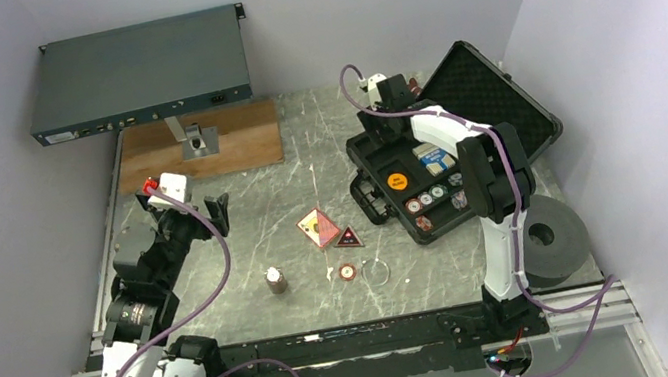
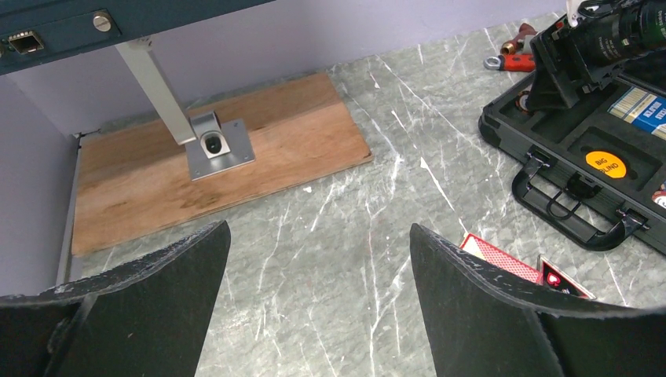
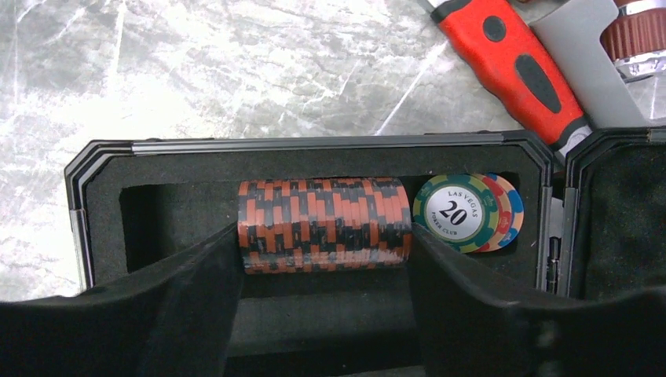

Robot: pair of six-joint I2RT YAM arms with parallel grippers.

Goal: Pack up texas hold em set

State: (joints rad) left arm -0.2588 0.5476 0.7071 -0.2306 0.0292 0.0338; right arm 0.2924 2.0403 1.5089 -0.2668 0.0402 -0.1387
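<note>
The black poker case (image 1: 363, 155) lies open at the right, its lid (image 1: 487, 93) tilted back. My right gripper (image 3: 323, 239) is in the far chip slot. Its fingers press both ends of a stack of orange-and-black chips (image 3: 322, 220) lying on edge. A green "20" chip (image 3: 453, 212) and two more lean beside it. My left gripper (image 2: 318, 236) is open and empty over bare table at the left. On the table lie a red card (image 1: 318, 226), a black triangular piece (image 1: 348, 239), a loose chip (image 1: 348, 271), a ring (image 1: 378, 270) and a small brown stack (image 1: 275, 280).
An orange "big blind" button (image 2: 605, 163) and a blue card deck (image 2: 648, 110) sit in the case. A red-handled tool (image 3: 510, 67) lies behind the case. A grey tape roll (image 1: 550, 235) sits at the near right. A wooden board (image 1: 196, 144) with a post holds a rack unit (image 1: 140, 72) at the back left.
</note>
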